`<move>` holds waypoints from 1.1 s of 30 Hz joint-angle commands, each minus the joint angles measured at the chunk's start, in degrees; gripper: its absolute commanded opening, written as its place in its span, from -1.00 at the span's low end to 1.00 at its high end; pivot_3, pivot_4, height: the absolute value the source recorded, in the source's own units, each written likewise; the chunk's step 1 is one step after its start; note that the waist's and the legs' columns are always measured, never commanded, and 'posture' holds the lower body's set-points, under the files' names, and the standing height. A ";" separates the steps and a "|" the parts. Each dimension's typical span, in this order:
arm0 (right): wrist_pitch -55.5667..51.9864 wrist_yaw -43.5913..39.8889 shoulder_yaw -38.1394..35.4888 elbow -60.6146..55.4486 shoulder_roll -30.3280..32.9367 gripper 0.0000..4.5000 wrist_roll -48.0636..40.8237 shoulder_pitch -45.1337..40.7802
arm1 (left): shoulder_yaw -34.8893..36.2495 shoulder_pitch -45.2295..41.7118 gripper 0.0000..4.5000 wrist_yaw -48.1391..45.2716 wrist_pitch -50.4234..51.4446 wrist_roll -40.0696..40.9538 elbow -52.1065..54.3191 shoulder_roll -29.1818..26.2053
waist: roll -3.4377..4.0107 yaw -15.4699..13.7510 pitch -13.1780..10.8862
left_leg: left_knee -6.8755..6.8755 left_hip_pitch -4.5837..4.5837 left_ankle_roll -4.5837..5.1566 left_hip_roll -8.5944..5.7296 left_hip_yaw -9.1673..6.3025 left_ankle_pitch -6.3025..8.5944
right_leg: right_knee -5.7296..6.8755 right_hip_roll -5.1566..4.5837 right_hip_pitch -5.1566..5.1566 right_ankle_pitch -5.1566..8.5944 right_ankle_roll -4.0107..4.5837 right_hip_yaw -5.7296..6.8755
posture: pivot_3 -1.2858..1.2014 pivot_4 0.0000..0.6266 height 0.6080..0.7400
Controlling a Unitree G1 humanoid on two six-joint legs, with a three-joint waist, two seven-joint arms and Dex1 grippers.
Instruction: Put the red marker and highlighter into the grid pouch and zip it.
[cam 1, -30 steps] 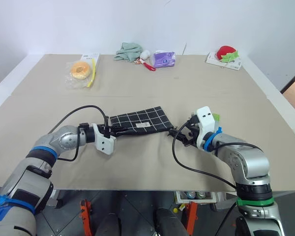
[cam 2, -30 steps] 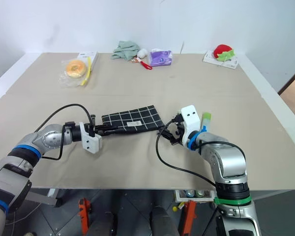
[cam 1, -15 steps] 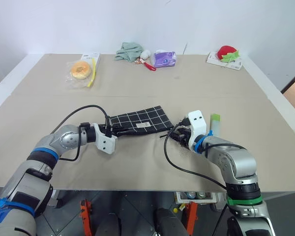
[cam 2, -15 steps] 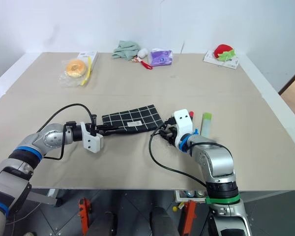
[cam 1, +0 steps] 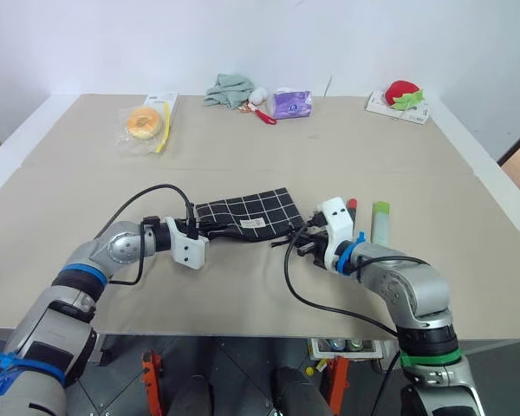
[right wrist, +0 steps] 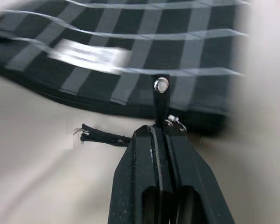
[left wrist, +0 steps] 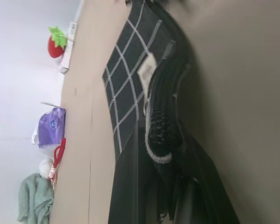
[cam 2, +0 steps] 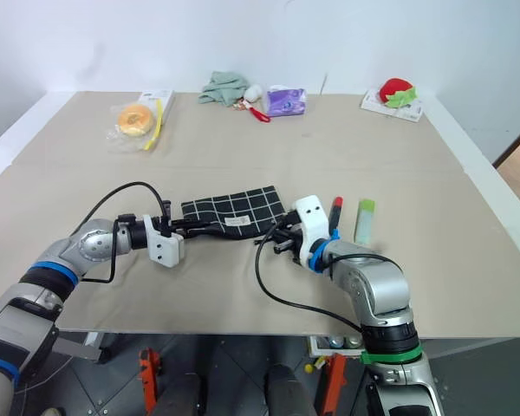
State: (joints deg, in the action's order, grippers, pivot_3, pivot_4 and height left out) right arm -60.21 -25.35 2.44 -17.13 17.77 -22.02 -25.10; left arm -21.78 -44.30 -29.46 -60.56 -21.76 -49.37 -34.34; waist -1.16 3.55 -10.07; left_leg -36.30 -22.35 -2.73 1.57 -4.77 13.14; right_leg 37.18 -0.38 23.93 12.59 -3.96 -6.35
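1. Grid pouch [cam 1: 247, 215] lies flat on the desk [cam 1: 269, 147], between the two grippers.
2. Left gripper [cam 1: 210, 231] is clamped on the pouch's left end.
3. Right gripper [right wrist: 159, 135] is closed on the zipper pull [right wrist: 161, 100] at the pouch's right end.
4. Red marker [cam 1: 351, 206] and highlighter [cam 1: 380, 222] lie on the desk just right of the right gripper, outside the pouch.

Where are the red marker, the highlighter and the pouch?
marker [cam 1: 352, 205], left eye view, on its red cap.
highlighter [cam 1: 380, 222], left eye view, on its pale body.
pouch [cam 1: 251, 210], left eye view, on its grid face.
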 commanded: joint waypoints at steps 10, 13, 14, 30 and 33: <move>1.57 -1.74 5.92 -1.59 -1.09 -0.98 -0.29 -1.25 | 2.67 3.26 -1.00 -5.30 6.27 8.85 7.50 3.81 | 0.00 0.08 0.00 | -0.02 0.00 0.00 0.01 -0.01 0.00 | 0.00 0.02 0.01 -0.02 0.02 0.01 | 0.03 -0.52 0.99; 2.58 -1.92 5.76 -0.65 1.10 -0.98 0.59 -0.63 | 3.71 3.42 -1.00 -6.59 7.82 10.77 8.87 3.62 | -0.01 0.15 -0.01 | -0.02 -0.02 0.00 0.01 -0.01 0.00 | 0.00 0.02 0.03 -0.02 0.02 0.01 | 0.03 -0.52 0.99; 2.56 -2.14 5.52 -0.69 1.59 -0.98 0.42 -0.52 | 3.90 3.46 -1.00 -6.85 8.05 10.94 9.09 3.51 | -0.01 0.25 -0.01 | -0.02 -0.03 0.00 0.01 -0.01 0.00 | 0.00 0.02 0.03 -0.02 0.02 0.01 | 0.03 -0.52 0.99; 1.79 -3.38 6.88 -3.79 3.68 -0.98 -0.42 1.34 | 6.83 4.42 -1.00 -8.82 11.42 14.63 11.25 4.13 | -0.04 0.73 -0.03 | -0.01 -0.09 0.00 0.02 -0.03 0.00 | 0.00 0.04 0.11 -0.02 0.05 0.01 | 0.03 -0.52 0.99; 2.39 -3.84 8.28 -3.82 2.92 -0.98 -0.45 0.52 | 7.31 4.34 -1.00 -9.03 11.84 15.07 11.11 4.37 | -0.03 0.76 -0.03 | -0.01 -0.09 0.00 0.03 -0.03 0.00 | 0.00 0.04 0.12 -0.02 0.05 0.01 | 0.03 -0.52 0.99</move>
State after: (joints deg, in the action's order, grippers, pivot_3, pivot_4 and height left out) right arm -58.40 -28.45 9.26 -18.63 21.67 -21.51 -23.45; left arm -16.01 -39.86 -38.80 -48.80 -8.32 -39.81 -30.11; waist -1.19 4.31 -10.09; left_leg -36.31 -22.43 -2.73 1.61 -4.79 13.14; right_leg 37.18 -0.33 24.05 12.57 -3.91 -6.34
